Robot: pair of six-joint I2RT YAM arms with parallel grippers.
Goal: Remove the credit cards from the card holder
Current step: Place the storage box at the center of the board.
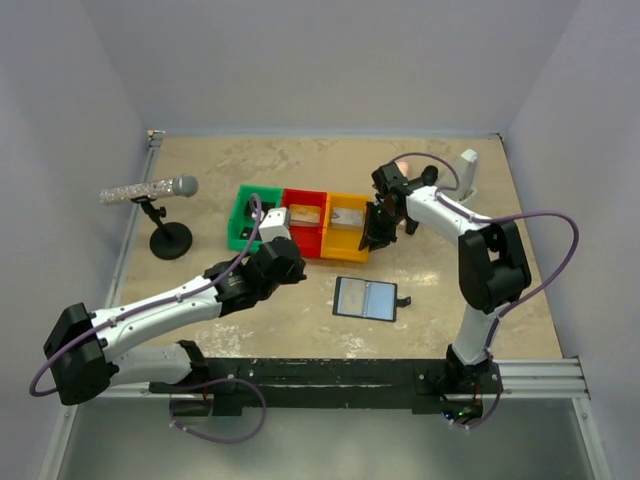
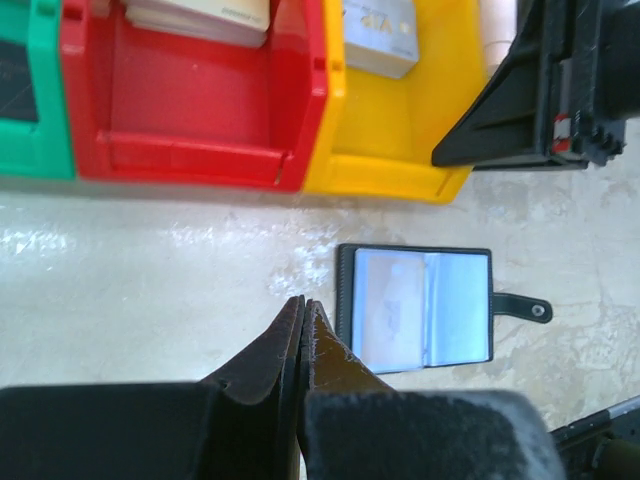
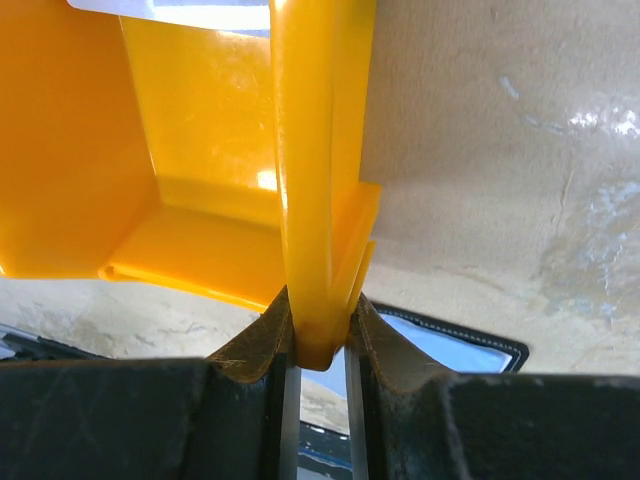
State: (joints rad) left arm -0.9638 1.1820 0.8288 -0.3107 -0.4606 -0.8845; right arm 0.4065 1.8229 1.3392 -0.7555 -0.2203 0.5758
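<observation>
The wallet is laid open, near of the bins; a tan card and a silvery card are seen in them. The yellow bin is clamped at its right wall by the right gripper; the left gripper is clenched, empty.

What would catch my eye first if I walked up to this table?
Most likely the bright row of joined bins, green, red and yellow, in the middle of the table, with the right arm's fingers pinching the yellow bin by its side wall. In front of the row an open black wallet lies flat, and a glittery microphone stands on the left.
</observation>
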